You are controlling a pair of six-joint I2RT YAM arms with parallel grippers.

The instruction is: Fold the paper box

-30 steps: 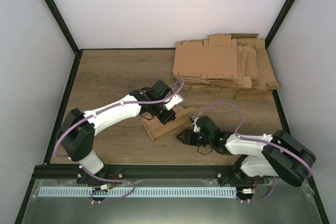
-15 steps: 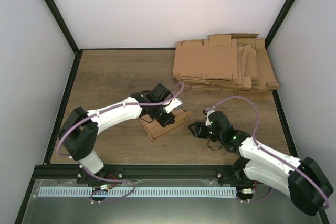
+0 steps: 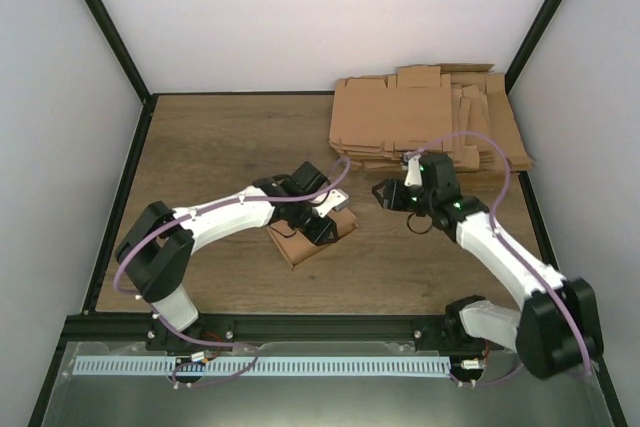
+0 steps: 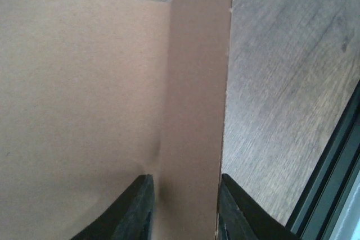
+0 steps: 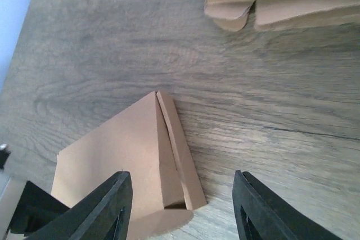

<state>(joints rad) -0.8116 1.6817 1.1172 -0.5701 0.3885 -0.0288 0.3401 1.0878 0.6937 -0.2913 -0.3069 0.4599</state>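
- Swinging up from the near edge of the bench, the right arm (image 3: 500,247) has brought its jaws to a spot just beside the far right corner of the paper box (image 3: 300,244). The left arm (image 3: 215,215) has hardly shifted, and the box lies in much the same place.
- The left jaws are opening around an upright side flap (image 4: 197,82) of the box. The wrist view shows a black fingertip (image 4: 138,209) on each side of the strip, probably to keep that wall standing while the rest is worked.
- The right jaws stand partly open and hold nothing. Their fingertips (image 5: 101,209) frame the box corner from above, apart from the cardboard, which looks like lining up to take or push another flap.
- Around the left jaws, the box base lies flat on the wood grain, with only the wall between them lifted.
- From the right wrist, a narrow creased strip (image 5: 177,150) along the box edge lies folded down against the bench (image 3: 220,137).
- The box sits near the middle of the bench, in front of the left arm and nearer than the right jaws.
- Well apart, at the far right, a pile of flat cardboard blanks (image 3: 430,127) rests untouched, seemingly as stock.
- Folding looks to be at an early stage, with one wall up and the others still flat.
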